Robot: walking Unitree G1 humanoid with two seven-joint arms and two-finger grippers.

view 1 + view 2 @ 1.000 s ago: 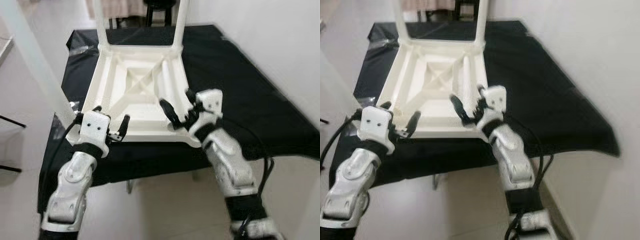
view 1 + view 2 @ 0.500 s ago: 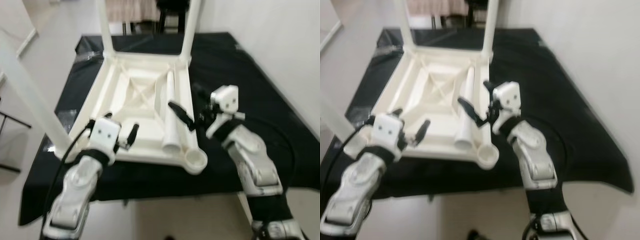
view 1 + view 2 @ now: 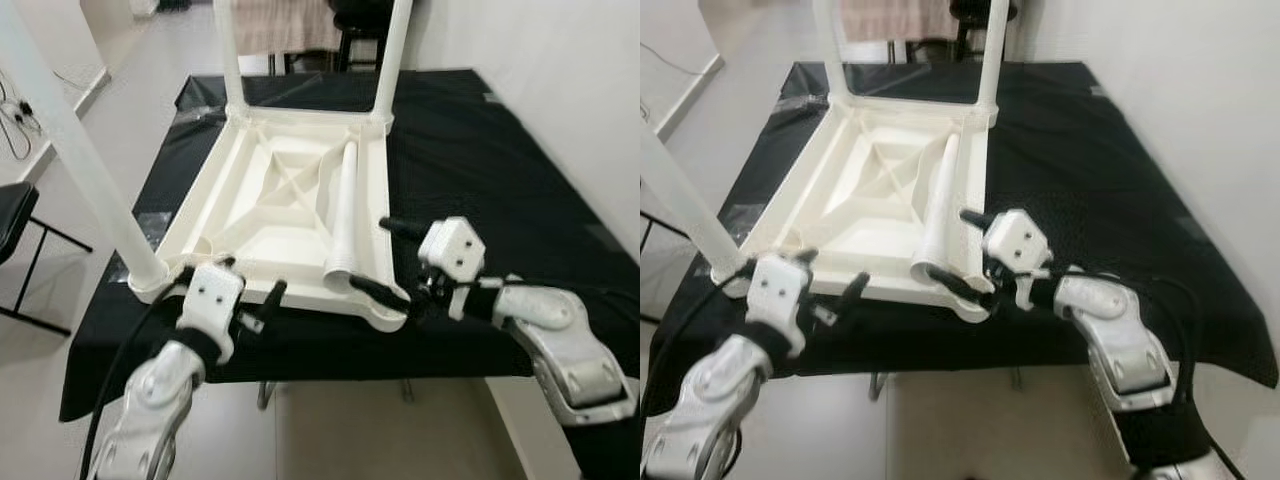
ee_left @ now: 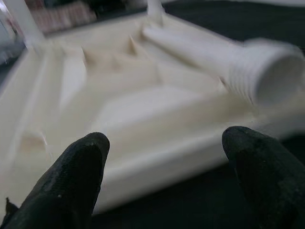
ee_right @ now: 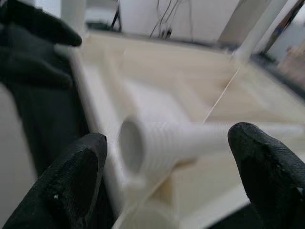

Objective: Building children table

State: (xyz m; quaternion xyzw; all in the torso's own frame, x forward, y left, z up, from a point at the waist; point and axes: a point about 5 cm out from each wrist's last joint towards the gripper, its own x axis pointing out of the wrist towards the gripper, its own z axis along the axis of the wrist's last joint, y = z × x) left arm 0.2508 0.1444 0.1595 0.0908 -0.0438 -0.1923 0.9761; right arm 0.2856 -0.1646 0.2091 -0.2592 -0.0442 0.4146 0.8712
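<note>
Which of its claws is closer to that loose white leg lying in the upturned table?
Right. The right end effector sits beside the loose leg's open end; the left end effector is at the tabletop's near edge.

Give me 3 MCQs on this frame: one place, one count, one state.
1. Where does the loose leg lie?
A. on the floor
B. inside the upturned tabletop
C. in the left pincer

2. How many legs stand fitted in the tabletop's corners?
A. one
B. three
C. four

3. How is the right pincer?
A. open, holding nothing
B. shut on the loose leg
C. shut on the black cloth

Key: 1 B, the leg rests along the tabletop's underside, near its right rim. 2 B, two far legs and one near-left leg stand up, while the near-right socket is empty. 3 A, its fingers are spread wide apart beside that socket.
</note>
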